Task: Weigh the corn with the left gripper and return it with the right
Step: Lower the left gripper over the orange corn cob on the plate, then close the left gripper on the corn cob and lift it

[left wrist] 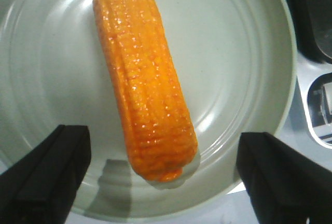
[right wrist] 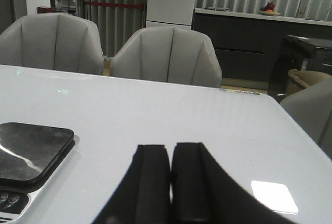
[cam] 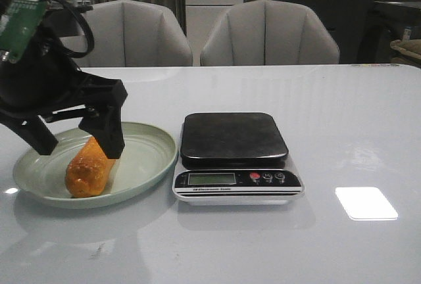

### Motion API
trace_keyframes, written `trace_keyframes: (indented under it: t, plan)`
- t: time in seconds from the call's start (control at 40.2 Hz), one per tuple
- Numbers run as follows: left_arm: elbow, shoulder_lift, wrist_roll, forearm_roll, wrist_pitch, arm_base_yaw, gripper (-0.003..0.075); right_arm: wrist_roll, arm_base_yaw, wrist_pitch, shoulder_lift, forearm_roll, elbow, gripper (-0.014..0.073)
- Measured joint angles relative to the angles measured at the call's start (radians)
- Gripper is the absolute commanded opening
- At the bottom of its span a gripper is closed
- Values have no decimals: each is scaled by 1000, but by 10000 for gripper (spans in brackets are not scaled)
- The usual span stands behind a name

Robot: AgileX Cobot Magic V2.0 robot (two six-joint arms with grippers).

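Note:
The corn (cam: pixel 87 169), an orange-yellow cob, lies in a pale green plate (cam: pixel 148 159) at the left of the table. My left gripper (cam: pixel 77 144) hovers open just above it, one black finger on each side of the cob, not touching it. In the left wrist view the corn (left wrist: pixel 142 73) lies lengthwise between the two spread fingers (left wrist: pixel 49 169), with the plate (left wrist: pixel 244 58) under it. The scale (cam: pixel 234 156) with its dark platform stands right of the plate. My right gripper (right wrist: pixel 170 151) is part open and empty, out of the front view, to the right of the scale (right wrist: pixel 31 149).
Two grey chairs (cam: pixel 268 34) stand behind the far table edge. A bright light patch (cam: pixel 366 202) lies on the glossy white table right of the scale. The scale's display and buttons (cam: pixel 266 177) face the front.

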Motion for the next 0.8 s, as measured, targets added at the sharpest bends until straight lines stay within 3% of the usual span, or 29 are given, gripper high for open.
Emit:
trace_keyframes:
  t: [0.174, 0.249, 0.299, 0.448, 0.547, 0.796]
  plan:
    - [-39, 78, -2, -13, 13, 0, 624, 0, 0, 0, 0, 0, 0, 178]
    - [-52, 106, -3, -19, 16, 0, 585, 0, 0, 0, 0, 0, 0, 178]
    - [-59, 122, -4, -21, 16, 0, 536, 0, 0, 0, 0, 0, 0, 178]
    - [-93, 159, -8, -22, 31, 0, 238, 0, 0, 0, 0, 0, 0, 178]
    - [-128, 171, -7, -22, 53, 0, 102, 0, 0, 0, 0, 0, 0, 178]
    - [-298, 169, -7, -25, 150, -20, 122, 0, 0, 0, 0, 0, 0, 178]
